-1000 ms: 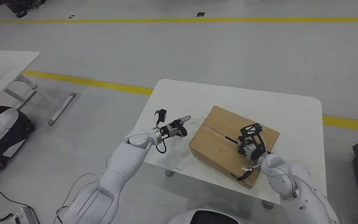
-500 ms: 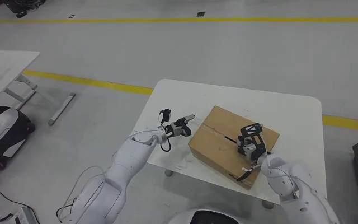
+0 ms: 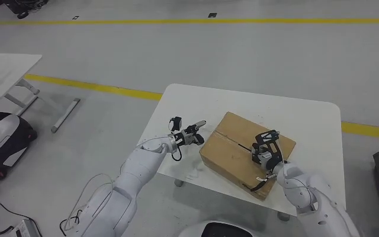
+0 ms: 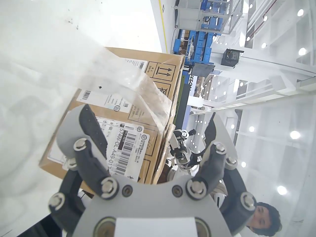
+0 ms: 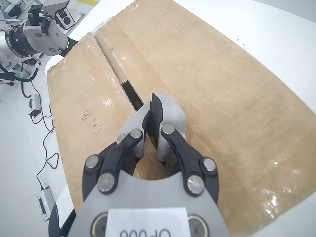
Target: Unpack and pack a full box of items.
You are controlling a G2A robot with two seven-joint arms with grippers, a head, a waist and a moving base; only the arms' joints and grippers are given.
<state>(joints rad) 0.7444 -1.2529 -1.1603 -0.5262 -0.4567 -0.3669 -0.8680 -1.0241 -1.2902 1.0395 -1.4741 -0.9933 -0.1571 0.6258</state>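
Note:
A closed cardboard box point(image 3: 228, 148) lies at an angle on the white table point(image 3: 284, 112). My right gripper point(image 3: 259, 155) rests on top of it, shut point(image 5: 154, 106), with its tips at the taped centre seam beside a short dark slit point(image 5: 132, 93). My left gripper point(image 3: 198, 131) hangs open point(image 4: 150, 124) just off the box's left end, facing the labelled side point(image 4: 158, 67). A strip of loose clear tape point(image 4: 148, 94) peels away from that end. In the right wrist view the left gripper point(image 5: 64, 23) sits past the box's far corner.
Bare table surface stretches behind the box and to its right. The box's near edge lies close to the table's front edge. Another white table point(image 3: 12, 65) stands far left. Cables and power bricks point(image 5: 44, 201) lie on the floor below.
The left gripper has moved a little to the right, closer to the box's left end. The right gripper and the box have stayed put.

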